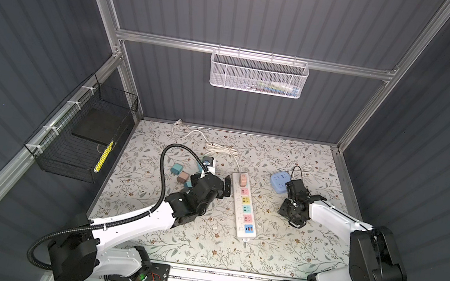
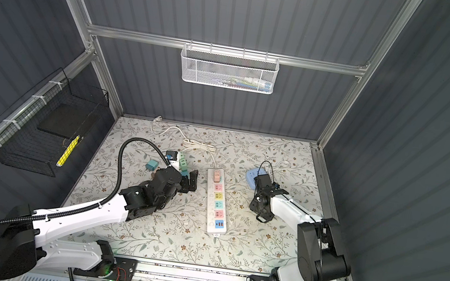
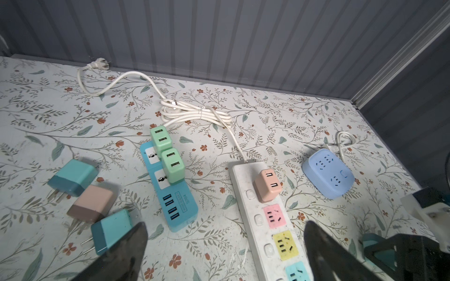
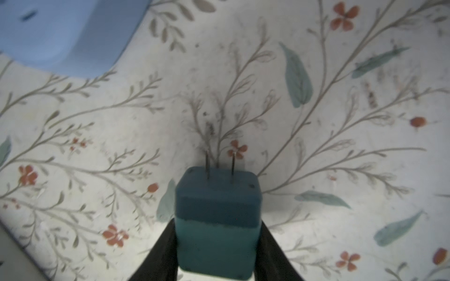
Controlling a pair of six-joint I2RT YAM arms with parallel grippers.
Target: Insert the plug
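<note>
Our right hand (image 4: 218, 227) clasps the teal plug (image 4: 216, 204) by its two sides, prongs aimed at the floral desk (image 4: 341, 146), near the blue socket (image 4: 48, 31). Our left hand (image 3: 225, 227) hangs spread wide by the white power strip (image 3: 243, 178). We should line the prongs up square over a free outlet, then press straight down without twisting.
</note>
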